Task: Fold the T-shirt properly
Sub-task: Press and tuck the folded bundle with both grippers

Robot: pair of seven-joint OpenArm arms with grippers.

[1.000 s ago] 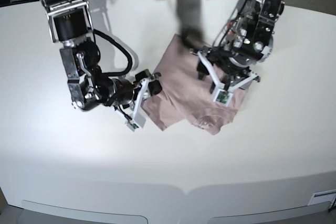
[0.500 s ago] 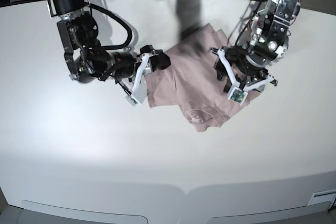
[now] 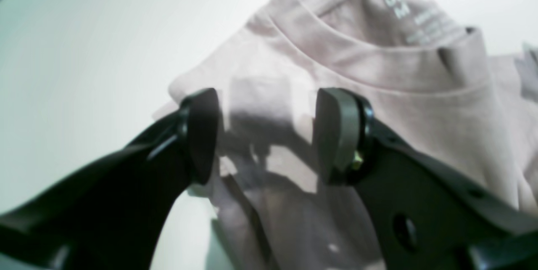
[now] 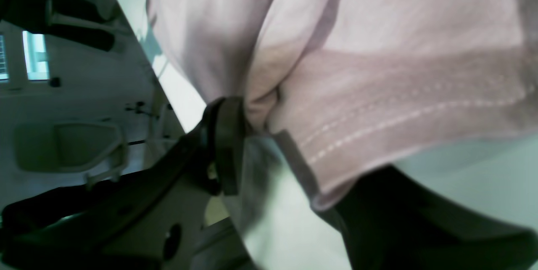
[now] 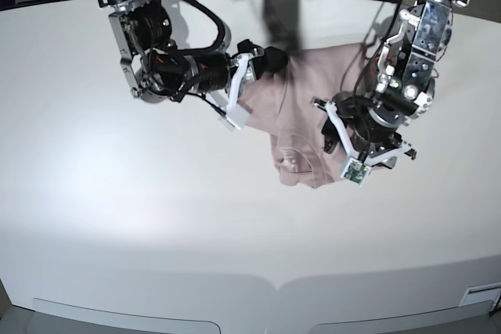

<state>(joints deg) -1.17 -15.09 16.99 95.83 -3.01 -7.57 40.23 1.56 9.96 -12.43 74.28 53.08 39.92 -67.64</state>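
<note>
The plain dusty-pink short-sleeved cotton T-shirt [image 5: 301, 111] lies bunched near the far middle of the white table [image 5: 117, 217], between the two arms. It is the only cloth in view. Its collar end points toward the near edge, and the neck opening with pale printed lettering inside shows in the left wrist view [image 3: 378, 38]. The far part of the garment is gathered toward the right arm, and the rest slumps in loose folds onto the tabletop.

Nothing else lies on the table around the shirt. The two arms crowd it from both sides and hide part of its edges in the base view.

The right gripper [image 5: 262, 64], on the left of the base view, is clamped on a pinch of the shirt: in the right wrist view the fabric [image 4: 378, 72] is squeezed into a tight pucker at one dark finger [image 4: 225, 144], with a stitched hem hanging just beside it over the other.

The left gripper [image 3: 267, 133] has its two dark pads wide apart with nothing between them, standing just above the cloth below the collar. In the base view it sits at the shirt's right side [image 5: 356, 146].

One shirt, two grippers.
</note>
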